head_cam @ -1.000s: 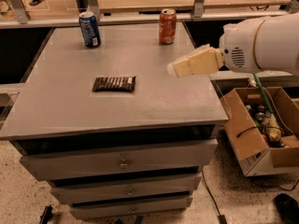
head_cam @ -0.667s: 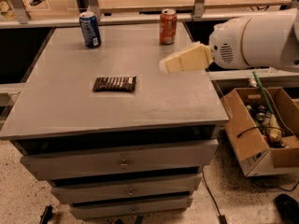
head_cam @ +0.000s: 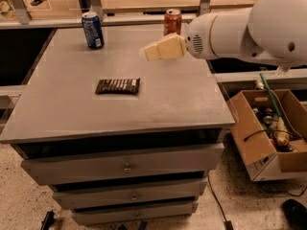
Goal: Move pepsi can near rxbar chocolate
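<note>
1. Table (head_cam: 182, 104): grey top over drawers. It carries all three task-area items, which stand well apart from one another.
2. Arm (head_cam: 249, 28): white, entering from the right and reaching over the table's far right part.
3. Box (head_cam: 249, 143): cardboard, on the floor to the right, holding assorted clutter. Not involved.
4. Gripper (head_cam: 146, 53): tan, held above the table and empty. It is near the orange can, right of the pepsi can and apart from it. Whether it is spread or closed cannot be told.
5. Rxbar (head_cam: 117, 86): dark bar lying flat mid-table, toward the front.
6. Pepsi can (head_cam: 92, 30): blue, upright at the far left corner, untouched and well away from the rxbar.
7. Orange can (head_cam: 172, 22): upright at the far edge.

Risks, as judged:
- The orange can sits closest to the gripper and could be brushed or grasped by mistake.
- The pepsi can stands near the edge, so an off-centre approach may tip it or push it off.
- A low carry could shove the rxbar.
</note>
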Tool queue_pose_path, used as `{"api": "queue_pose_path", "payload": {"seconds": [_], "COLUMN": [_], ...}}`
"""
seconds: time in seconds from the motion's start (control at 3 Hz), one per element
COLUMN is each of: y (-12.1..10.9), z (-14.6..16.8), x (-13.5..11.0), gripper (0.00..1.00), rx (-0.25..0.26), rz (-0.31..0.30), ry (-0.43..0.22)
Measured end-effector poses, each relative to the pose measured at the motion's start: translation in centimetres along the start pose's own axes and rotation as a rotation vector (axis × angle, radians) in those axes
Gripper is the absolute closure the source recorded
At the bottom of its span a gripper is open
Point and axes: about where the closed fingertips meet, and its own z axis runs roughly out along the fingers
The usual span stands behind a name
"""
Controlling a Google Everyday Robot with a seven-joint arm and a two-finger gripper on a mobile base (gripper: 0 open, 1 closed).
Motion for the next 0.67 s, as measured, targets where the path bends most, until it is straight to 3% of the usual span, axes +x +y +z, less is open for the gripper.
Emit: {"api": "queue_pose_path", "payload": {"seconds": [0.67], "y": [-0.4], "z": [6.4], "x": [-1.5], "gripper": [0.00], "rx": [-0.080], "rz": [-0.055], "ry": [-0.015]}}
